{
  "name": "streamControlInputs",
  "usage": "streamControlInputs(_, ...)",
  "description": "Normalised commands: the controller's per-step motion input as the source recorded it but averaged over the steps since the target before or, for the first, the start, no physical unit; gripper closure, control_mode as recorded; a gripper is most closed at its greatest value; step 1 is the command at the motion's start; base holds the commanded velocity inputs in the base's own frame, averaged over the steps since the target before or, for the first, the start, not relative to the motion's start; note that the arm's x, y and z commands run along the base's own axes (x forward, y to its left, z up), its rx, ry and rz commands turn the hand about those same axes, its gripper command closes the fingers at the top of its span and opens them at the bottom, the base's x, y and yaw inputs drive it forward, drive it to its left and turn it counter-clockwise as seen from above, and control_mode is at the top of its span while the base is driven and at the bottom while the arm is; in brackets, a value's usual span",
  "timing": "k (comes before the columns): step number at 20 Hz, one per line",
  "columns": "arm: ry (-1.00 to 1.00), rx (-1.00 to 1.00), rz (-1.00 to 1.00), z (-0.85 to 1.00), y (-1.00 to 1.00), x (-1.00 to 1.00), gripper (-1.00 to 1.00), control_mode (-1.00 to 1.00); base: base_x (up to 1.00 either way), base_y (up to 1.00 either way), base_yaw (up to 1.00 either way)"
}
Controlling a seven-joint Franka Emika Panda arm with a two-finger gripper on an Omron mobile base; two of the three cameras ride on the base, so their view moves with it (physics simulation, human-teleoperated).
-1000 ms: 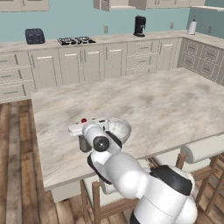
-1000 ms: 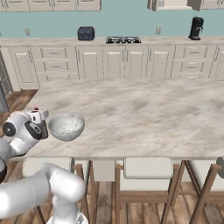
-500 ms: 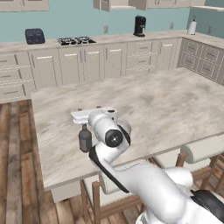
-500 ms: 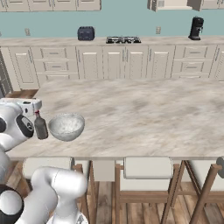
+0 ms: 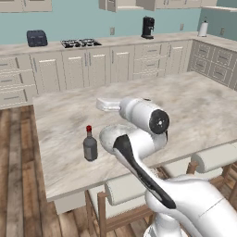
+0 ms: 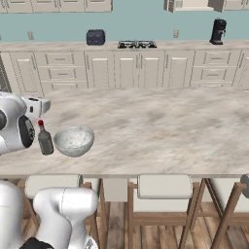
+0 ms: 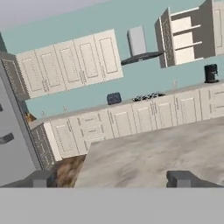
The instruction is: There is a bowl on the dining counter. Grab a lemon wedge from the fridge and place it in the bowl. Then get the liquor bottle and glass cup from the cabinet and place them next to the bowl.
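The liquor bottle (image 5: 90, 146) (image 6: 45, 140), dark with a red cap, stands upright on the marble dining counter (image 5: 199, 106) (image 6: 160, 126), near its front left corner. Just to its right sits the speckled bowl (image 6: 74, 141); my arm hides the bowl in the left base view. I cannot make out the lemon wedge inside it. My gripper (image 5: 99, 104) (image 6: 46, 103) (image 7: 113, 179) hovers above the bottle, level, open and holding nothing, its fingertips (image 7: 41, 178) set wide apart. The grey fridge (image 7: 13, 144) fills the hand view's left edge. The glass cup is out of view.
Cushioned stools (image 6: 164, 187) (image 5: 125, 187) line the counter's near edge. An open wall cabinet (image 7: 188, 37) with bare shelves hangs above the far counter, near the black coffee machine (image 5: 147, 27) (image 6: 218, 31). A toaster (image 5: 36, 38) and a stove top (image 6: 136, 44) sit there too.
The bottle was carried down beside the bowl, stood upright and let go. The hand has since risen off it and now points toward the far wall.
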Motion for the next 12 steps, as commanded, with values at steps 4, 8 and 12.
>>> streamControlInputs(4,0.41,-0.02,0.0,0.56,-0.94,-0.63,-1.0,-1.0,0.0,0.0,0.0)
streamControlInputs(8,0.53,-0.12,0.0,0.13,-0.8,-0.6,-1.0,-1.0,0.0,0.0,0.0)
streamControlInputs(12,0.55,-0.27,-0.01,0.0,-0.49,-0.67,-1.0,-1.0,0.0,0.0,0.0)
